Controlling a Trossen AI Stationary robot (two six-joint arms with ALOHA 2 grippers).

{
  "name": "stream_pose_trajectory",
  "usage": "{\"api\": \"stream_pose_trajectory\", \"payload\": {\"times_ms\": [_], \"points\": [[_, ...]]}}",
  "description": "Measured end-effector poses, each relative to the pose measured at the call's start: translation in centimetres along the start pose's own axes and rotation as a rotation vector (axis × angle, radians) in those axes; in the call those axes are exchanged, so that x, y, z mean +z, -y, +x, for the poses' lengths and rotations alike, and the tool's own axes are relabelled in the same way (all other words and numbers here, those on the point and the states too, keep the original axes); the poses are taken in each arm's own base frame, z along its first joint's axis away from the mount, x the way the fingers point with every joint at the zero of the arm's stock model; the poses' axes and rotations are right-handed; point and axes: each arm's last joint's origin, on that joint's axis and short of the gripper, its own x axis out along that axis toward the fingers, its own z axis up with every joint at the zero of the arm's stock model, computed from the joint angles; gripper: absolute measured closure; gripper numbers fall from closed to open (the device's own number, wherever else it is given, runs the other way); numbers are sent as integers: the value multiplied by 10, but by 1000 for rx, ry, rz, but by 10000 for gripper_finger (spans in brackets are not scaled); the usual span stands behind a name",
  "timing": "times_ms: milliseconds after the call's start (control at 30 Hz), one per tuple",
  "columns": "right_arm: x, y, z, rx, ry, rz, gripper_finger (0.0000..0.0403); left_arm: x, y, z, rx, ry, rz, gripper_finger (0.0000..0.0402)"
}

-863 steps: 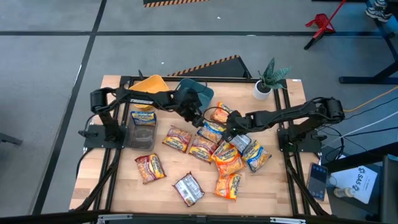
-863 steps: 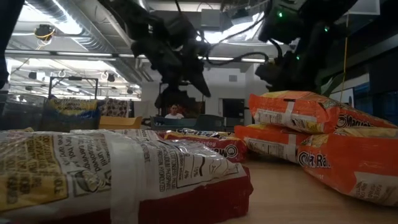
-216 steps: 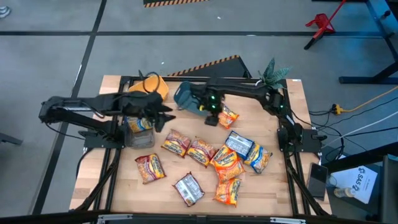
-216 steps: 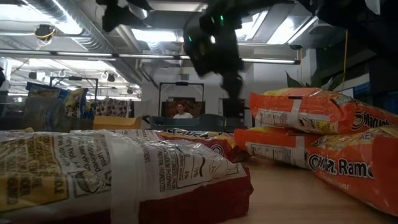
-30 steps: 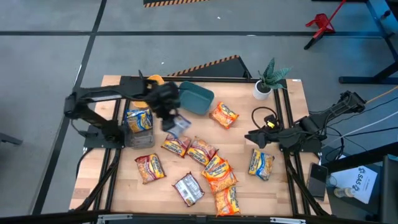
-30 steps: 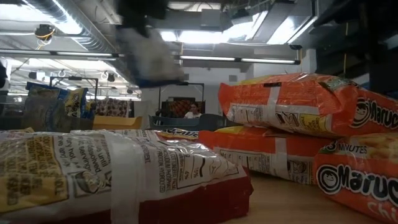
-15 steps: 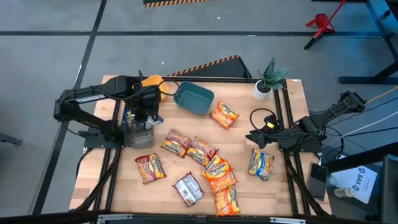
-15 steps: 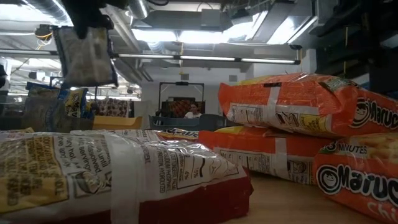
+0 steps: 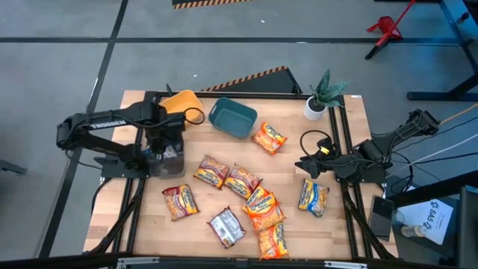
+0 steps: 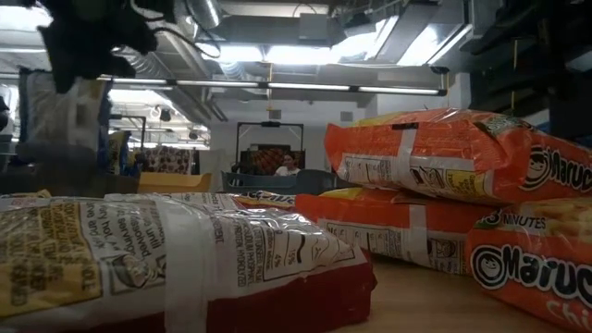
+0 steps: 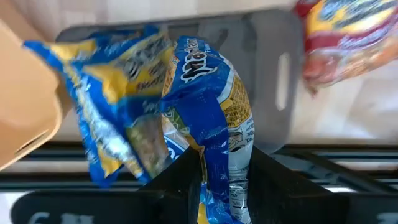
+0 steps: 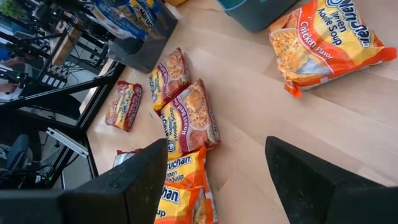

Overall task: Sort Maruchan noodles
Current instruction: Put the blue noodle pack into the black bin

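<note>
A blue-silver Maruchan noodles packet (image 11: 211, 118) hangs from my left gripper (image 9: 166, 143), which is shut on it over the grey bin (image 9: 169, 166) at the table's left. Another blue packet (image 11: 109, 118) stands in that bin. In the low view the held packet (image 10: 60, 116) hangs upright. Red packets (image 9: 213, 170), orange packets (image 9: 261, 205) and a silver one (image 9: 226, 227) lie flat on the table's middle. My right gripper (image 9: 306, 164) waits open at the right, above the table, with nothing between its fingers. My left gripper pinches the blue-silver packet by one crumpled end (image 11: 216, 163) between its two fingers. The fingers come from above, pointing down. The packet hangs below them over the grey bin's opening, upright and lifted clear of the table.
A yellow bin (image 9: 181, 101) and a teal bin (image 9: 232, 118) stand at the far side, and a small potted plant (image 9: 320, 96) at the far right corner. One orange packet (image 9: 269, 137) lies alone near the teal bin, another packet (image 9: 314, 196) near the right edge.
My left gripper has carried the blue-silver packet from beside the teal bin toward the table's left edge, rising a little and rolling at the wrist. It now hangs over the grey bin. The packet stays pinched and hanging.
</note>
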Motion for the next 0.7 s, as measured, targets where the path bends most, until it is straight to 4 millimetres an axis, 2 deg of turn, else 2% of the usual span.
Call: {"api": "stream_pose_trajectory", "payload": {"times_ms": [200,700], "points": [[0,0,0,0,2,8,143,-13,2,9,9,-8,57,313],[0,2,0,-19,7,0,143,-7,-1,34,-37,0,197,313]]}}
